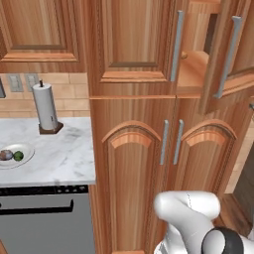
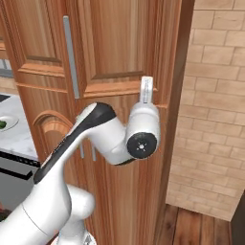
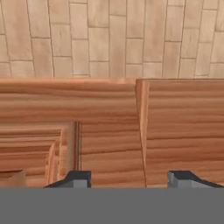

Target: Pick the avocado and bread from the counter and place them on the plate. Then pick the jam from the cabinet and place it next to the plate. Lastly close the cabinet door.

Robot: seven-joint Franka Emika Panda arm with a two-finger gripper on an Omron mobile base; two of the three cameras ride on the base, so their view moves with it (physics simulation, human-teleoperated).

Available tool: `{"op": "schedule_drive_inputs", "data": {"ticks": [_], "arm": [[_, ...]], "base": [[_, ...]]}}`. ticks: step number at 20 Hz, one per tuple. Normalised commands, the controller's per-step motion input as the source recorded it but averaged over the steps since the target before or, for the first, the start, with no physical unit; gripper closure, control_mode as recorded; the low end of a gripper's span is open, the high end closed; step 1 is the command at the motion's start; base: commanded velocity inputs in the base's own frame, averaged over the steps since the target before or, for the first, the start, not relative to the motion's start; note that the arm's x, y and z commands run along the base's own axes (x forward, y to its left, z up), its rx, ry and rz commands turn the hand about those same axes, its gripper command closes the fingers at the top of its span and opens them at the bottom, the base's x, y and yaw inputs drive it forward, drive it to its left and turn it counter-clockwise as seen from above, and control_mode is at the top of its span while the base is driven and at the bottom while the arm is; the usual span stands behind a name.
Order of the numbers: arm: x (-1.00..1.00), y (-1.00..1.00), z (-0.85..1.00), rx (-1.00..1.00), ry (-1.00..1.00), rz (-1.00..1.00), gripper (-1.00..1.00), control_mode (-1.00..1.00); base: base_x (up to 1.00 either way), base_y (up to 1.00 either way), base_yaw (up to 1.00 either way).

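You face a warm-brown wooden cabinet (image 1: 134,149) beside a tan brick wall (image 2: 215,105). Its upper right door (image 1: 229,54) stands ajar, showing a bare wooden shelf (image 1: 191,67). To the left, the marble worktop (image 1: 59,154) carries a paper-towel roll (image 1: 45,106) and the white plate (image 1: 26,154), where the bread (image 1: 5,155) and avocado (image 1: 18,156) lie touching. In the hand view, your hand (image 3: 130,178) points at wood panelling with its fingertips (image 3: 76,178) set apart, nothing visible between them. You cannot make out the jam.
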Motion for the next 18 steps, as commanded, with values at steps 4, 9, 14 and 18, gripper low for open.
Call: {"op": "schedule_drive_inputs", "data": {"ticks": [4,9,14,18], "arm": [[0.99,1.00,0.00,-0.18,-0.01,-0.34,-1.00,-1.00],[1.00,1.00,0.00,-0.14,0.00,-0.39,-1.00,-1.00],[1.00,0.99,-0.01,-0.11,0.00,-0.37,-1.00,-1.00],[1.00,0.91,-0.07,-0.10,0.00,-0.38,-1.00,-1.00]], "base": [[0.00,0.00,0.00],[0.00,0.00,0.00],[0.00,0.00,0.00],[0.00,0.00,0.00]]}}
